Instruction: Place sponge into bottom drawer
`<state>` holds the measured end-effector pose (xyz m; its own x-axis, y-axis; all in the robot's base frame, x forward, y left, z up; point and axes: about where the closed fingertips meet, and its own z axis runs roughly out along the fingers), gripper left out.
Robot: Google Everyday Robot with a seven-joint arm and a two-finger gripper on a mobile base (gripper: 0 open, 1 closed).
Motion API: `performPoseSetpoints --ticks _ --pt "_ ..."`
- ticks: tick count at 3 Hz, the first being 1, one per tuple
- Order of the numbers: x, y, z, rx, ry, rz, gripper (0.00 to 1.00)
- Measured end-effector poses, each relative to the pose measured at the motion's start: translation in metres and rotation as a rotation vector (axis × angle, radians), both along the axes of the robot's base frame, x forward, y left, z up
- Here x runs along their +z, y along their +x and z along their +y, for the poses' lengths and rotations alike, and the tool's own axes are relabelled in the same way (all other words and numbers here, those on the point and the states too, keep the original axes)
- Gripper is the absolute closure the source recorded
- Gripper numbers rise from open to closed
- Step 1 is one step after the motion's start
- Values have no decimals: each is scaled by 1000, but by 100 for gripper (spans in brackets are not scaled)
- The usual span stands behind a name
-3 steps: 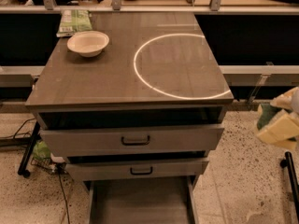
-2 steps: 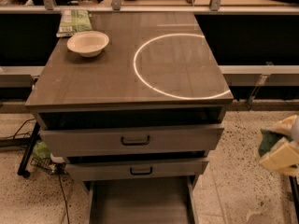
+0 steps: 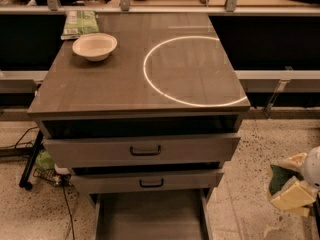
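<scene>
Your gripper (image 3: 294, 184) is low at the right edge of the camera view, out over the speckled floor (image 3: 260, 149) and well to the right of the cabinet (image 3: 100, 89). Its fingers are closed around the sponge (image 3: 290, 196), whose dark green layer faces the cabinet and whose yellow foam sits below and to the right.

Over the last second the gripper has dropped steadily. It began level with the cabinet top, passed the height of the top drawer (image 3: 145, 150), and is now down around the second drawer (image 3: 150, 182). It has hardly moved sideways, and the sponge has come down with it without shifting in the grip.

You have got the height you needed, but you have not yet made the reach. The bottom drawer (image 3: 150, 216) is already pulled out under the two closed ones, with its grey tray open and bare where it shows. What probably comes next is a release low at the right, still clear of that tray.

The bowl (image 3: 94, 46) and the green packet (image 3: 80, 23) sit at the back left of the top, unmoved and out of your way.
</scene>
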<state>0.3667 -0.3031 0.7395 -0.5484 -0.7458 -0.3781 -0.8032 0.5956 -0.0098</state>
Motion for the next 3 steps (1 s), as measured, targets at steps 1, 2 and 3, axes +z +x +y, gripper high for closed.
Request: performPoseSetpoints --ticks 1,2,3 --pt "0 0 0 0 0 0 100" --pt "-32 -7 9 -3 42 -6 100" --pt "-145 -27 50 32 192 -20 100"
